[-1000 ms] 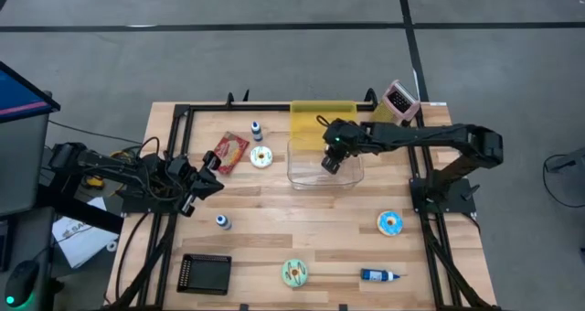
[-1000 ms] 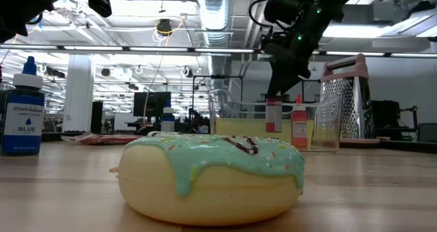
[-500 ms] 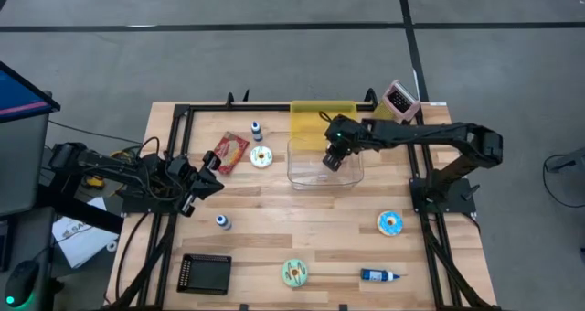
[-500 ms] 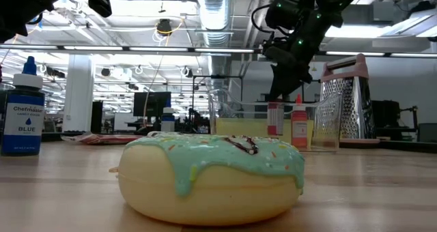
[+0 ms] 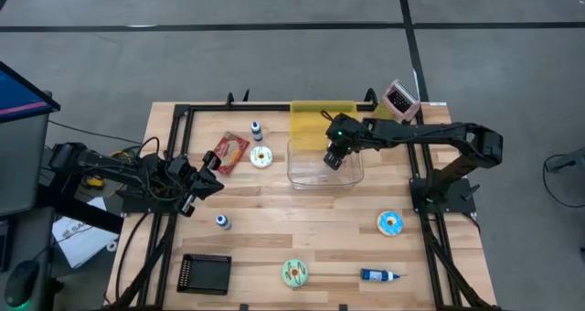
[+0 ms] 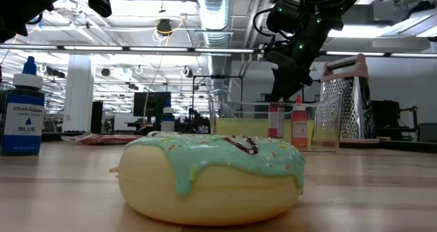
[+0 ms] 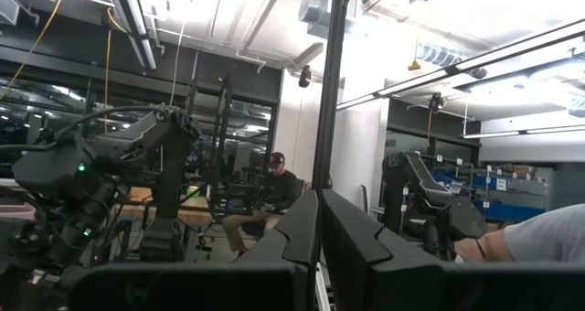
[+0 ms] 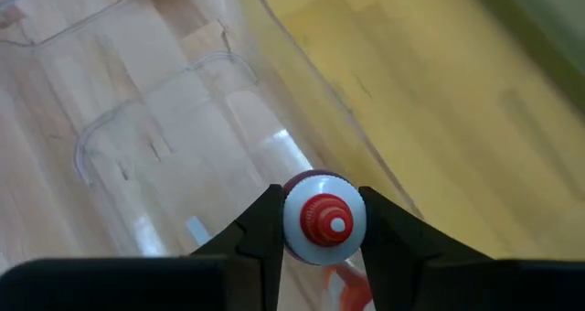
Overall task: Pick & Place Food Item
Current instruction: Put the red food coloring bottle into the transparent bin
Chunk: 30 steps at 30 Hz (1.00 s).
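My right gripper [image 5: 335, 157] hangs over the clear container [image 5: 298, 177] at the back of the table, pointing steeply down. It is shut on a small white bottle with a red cap [image 8: 326, 221], one finger [image 8: 260, 230] on each side. In the low view the bottle [image 6: 275, 121] hangs inside the container's walls, under the right gripper [image 6: 277, 101]. My left gripper [image 5: 213, 164] rests shut and holding nothing at the table's left edge; its fingers [image 7: 302, 242] are pressed together in the left wrist view.
A yellow lid [image 5: 323, 119] lies behind the container, with a grater [image 5: 399, 99] to its right. Donuts [image 5: 261, 157] [image 5: 390, 222] [image 5: 294, 273], small blue bottles [image 5: 257, 129] [image 5: 222, 221], a red packet [image 5: 228, 152], a black tray [image 5: 204, 273] and a blue tube [image 5: 379, 275] lie around.
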Each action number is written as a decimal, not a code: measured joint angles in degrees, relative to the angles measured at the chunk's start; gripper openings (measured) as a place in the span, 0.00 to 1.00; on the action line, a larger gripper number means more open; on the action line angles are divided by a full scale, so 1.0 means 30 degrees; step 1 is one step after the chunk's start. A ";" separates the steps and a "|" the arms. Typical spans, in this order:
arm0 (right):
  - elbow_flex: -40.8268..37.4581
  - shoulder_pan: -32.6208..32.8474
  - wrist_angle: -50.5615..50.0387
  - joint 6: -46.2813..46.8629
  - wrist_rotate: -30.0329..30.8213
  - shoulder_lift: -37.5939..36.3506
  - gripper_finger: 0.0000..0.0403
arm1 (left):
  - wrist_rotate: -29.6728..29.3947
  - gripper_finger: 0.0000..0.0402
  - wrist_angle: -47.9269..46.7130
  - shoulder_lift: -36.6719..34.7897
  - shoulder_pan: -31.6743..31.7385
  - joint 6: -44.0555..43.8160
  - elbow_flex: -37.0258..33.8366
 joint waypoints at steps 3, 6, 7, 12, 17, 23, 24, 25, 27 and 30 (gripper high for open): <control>0.0000 0.0016 -0.0175 0.0000 -0.0131 0.0000 0.26 | 0.0000 0.03 0.0000 0.0000 -0.0006 0.0000 0.0000; 0.0000 0.0051 -0.0174 -0.0063 -0.0191 0.0288 0.26 | 0.0000 0.03 0.0000 0.0000 -0.0007 0.0000 0.0000; -0.0028 0.0046 -0.0268 -0.0080 -0.0221 0.0325 0.26 | 0.0000 0.03 0.0000 0.0000 0.0000 0.0000 0.0000; -0.0029 -0.0012 -0.0020 -0.0307 -0.0226 0.0751 0.26 | -0.0007 0.03 0.0015 0.0000 0.0000 -0.0010 0.0000; 0.0045 -0.0213 0.0564 -0.0539 -0.0323 0.1212 0.26 | 0.0000 0.03 0.0005 -0.0007 0.0000 -0.0044 0.0000; 0.0014 -0.0212 0.0641 -0.0141 -0.0272 0.1151 0.33 | -0.0051 0.03 -0.0147 0.0007 0.0000 -0.0010 0.0000; 0.0007 -0.0219 0.0638 -0.0087 -0.0204 0.1144 0.36 | -0.0051 0.03 -0.0146 0.0007 0.0000 0.0000 0.0000; 0.0007 -0.0240 0.0630 -0.0036 -0.0088 0.1144 0.40 | -0.0051 0.03 -0.0146 0.0007 -0.0007 0.0000 0.0000; 0.0007 -0.0317 0.0623 0.0018 -0.0028 0.1144 0.44 | -0.0055 0.03 -0.0146 0.0007 0.0000 -0.0007 0.0000; -0.0007 -0.0341 0.0655 0.0087 -0.0024 0.1144 0.46 | -0.0058 0.03 -0.0146 0.0007 0.0000 -0.0006 0.0000</control>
